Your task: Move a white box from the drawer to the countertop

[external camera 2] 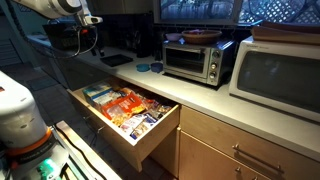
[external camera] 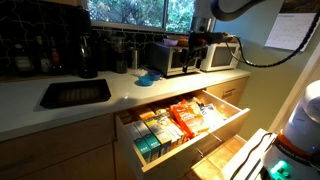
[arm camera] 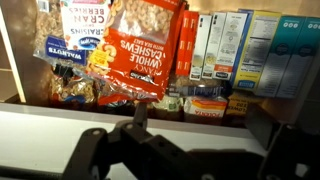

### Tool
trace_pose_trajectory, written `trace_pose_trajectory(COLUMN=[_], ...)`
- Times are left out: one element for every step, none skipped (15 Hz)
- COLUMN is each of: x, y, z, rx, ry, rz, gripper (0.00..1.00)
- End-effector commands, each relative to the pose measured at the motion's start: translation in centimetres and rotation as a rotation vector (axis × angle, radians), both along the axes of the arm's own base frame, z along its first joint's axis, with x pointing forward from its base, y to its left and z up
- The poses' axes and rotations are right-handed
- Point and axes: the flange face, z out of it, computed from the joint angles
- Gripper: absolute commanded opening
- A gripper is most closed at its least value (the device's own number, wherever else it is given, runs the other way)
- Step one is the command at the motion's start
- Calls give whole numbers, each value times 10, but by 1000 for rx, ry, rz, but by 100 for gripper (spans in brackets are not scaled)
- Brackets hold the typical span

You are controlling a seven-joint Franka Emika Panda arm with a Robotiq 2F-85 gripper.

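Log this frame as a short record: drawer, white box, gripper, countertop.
drawer: pulled open, packed with packages
white box: in the drawer, between the orange cashew packet and the teal boxes
gripper: facing the drawer contents, touching none; the fingers are open
countertop: carries the toaster oven and the microwave
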Motion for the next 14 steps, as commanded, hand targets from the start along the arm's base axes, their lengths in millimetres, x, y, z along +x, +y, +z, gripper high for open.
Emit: trace_pose_trajectory(x=[9,10,13,17,20,23,26,29,30,32,34,36,36,37], y=[18,19,23,24,26,27,28,28,29,27,25,23,24,23], z=[-62,-79,-94,-108,-122,-134,-146,-158,-169,-179,-189,-198,-181,-190], rx=[-4,-6,15,25,41,62,92,104,109,118,115,119,118,119], ry=[74,85,85,81,70,59,48,33,19,4,-12,-11,0,0], rz=[-99,-135,-158,-181,-198,-217,-236,-256,-269,-280,-283,-279,-267,-269], gripper=[100,100,100,100,100,100,100,100,100,100,100,100,100,100])
